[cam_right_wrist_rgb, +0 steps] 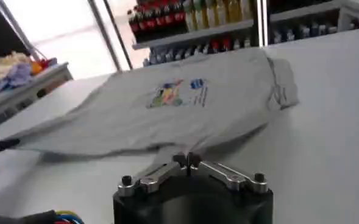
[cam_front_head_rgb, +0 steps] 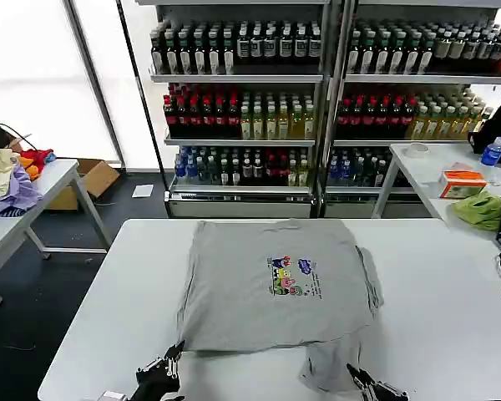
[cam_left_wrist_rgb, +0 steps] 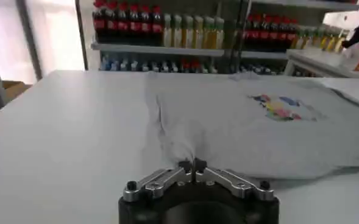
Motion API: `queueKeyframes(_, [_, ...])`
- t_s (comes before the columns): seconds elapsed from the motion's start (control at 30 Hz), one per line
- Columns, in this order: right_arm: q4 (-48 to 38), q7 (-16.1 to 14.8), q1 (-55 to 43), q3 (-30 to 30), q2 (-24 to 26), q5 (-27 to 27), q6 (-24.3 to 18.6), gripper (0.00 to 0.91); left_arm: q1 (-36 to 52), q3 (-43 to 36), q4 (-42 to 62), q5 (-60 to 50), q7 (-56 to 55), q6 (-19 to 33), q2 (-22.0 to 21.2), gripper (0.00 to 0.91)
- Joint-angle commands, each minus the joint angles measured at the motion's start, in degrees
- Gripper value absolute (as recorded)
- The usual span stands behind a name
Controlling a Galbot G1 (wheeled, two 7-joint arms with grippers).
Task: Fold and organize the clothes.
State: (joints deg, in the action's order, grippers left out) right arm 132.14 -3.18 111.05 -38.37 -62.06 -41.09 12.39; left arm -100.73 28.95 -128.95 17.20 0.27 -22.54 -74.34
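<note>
2 grippers, left (cam_front_head_rgb: 174, 355) and right (cam_front_head_rgb: 351, 373), pinch the grey shirt's (cam_front_head_rgb: 271, 280) near hem; table (cam_front_head_rgb: 451, 284) bare around.

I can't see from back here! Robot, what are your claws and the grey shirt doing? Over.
Left claw shut on grey shirt near edge. Right claw shut on its lower flap. Shirt flat on white table, print up. Nothing in the way.

Head high, looking down; wrists low, sharing shirt (cam_front_head_rgb: 275, 280)

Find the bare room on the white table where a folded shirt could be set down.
Bare table lies right of the grey shirt, and more on its left. The near edge is crowded: the left tool and the right tool both pinch the shirt's hem.
</note>
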Motion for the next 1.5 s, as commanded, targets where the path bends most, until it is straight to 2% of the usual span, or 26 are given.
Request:
queueKeyframes(0.03, [-4.8,1.7,-17.7,0.3,-3.6,-3.4,-1.2,0.000,6.5,0.9,-1.2,4.0,0.4,-1.1,0.0,0.010])
queueKeyframes(0.17, [-9.6,3.3,-25.4,0.9,-3.4,-6.0,-0.7,0.000,11.8,0.2,1.7,6.1,1.5,-2.9,1.1,0.010])
queueKeyframes(0.43, [-20.0,4.9,-38.1,4.4,-0.8,-5.6,0.3,0.000,24.4,-1.0,11.5,12.9,3.5,-5.0,2.4,0.010])
queueKeyframes(0.67, [-28.2,4.7,-42.5,8.1,0.1,-2.7,-0.1,0.000,32.8,-2.3,20.7,16.7,2.6,-5.9,2.1,0.010])
queueKeyframes(0.87, [-32.5,4.7,-44.9,11.1,-2.2,1.1,-0.1,0.000,36.2,-2.5,26.5,16.7,2.5,-4.1,0.9,0.020])
queueKeyframes(0.9, [-33.3,4.8,-45.3,11.8,-2.4,2.1,-0.2,0.000,36.5,-2.5,27.0,16.7,2.3,-4.0,0.7,0.050])
queueKeyframes(0.97, [-35.1,6.4,-46.5,12.8,-3.4,3.9,0.1,0.000,36.9,-2.3,28.3,16.7,2.1,-4.0,0.2,0.282])
queueKeyframes(1.0, [-35.7,6.5,-47.0,13.1,-4.0,5.3,0.4,0.000,37.0,-2.3,28.7,16.7,2.0,-3.9,0.1,0.675])
queueKeyframes(1.03, [-35.8,6.4,-47.1,13.2,-4.2,5.7,0.5,0.312,37.1,-2.2,29.4,16.6,1.7,-3.9,-0.1,0.907])
queueKeyframes(1.07, [-35.5,5.8,-47.2,13.1,-4.5,5.9,1.3,0.907,37.1,-2.2,30.0,16.5,1.4,-3.9,-0.1,0.907])
queueKeyframes(1.3, [-30.6,3.9,-44.6,11.0,-2.4,7.7,3.2,0.907,34.7,-0.8,27.8,15.9,1.3,-5.4,-0.2,0.907])
queueKeyframes(1.5, [-25.7,4.9,-40.2,7.3,-1.0,7.2,4.2,0.907,29.8,1.5,21.1,15.8,1.7,-5.2,1.1,0.907])
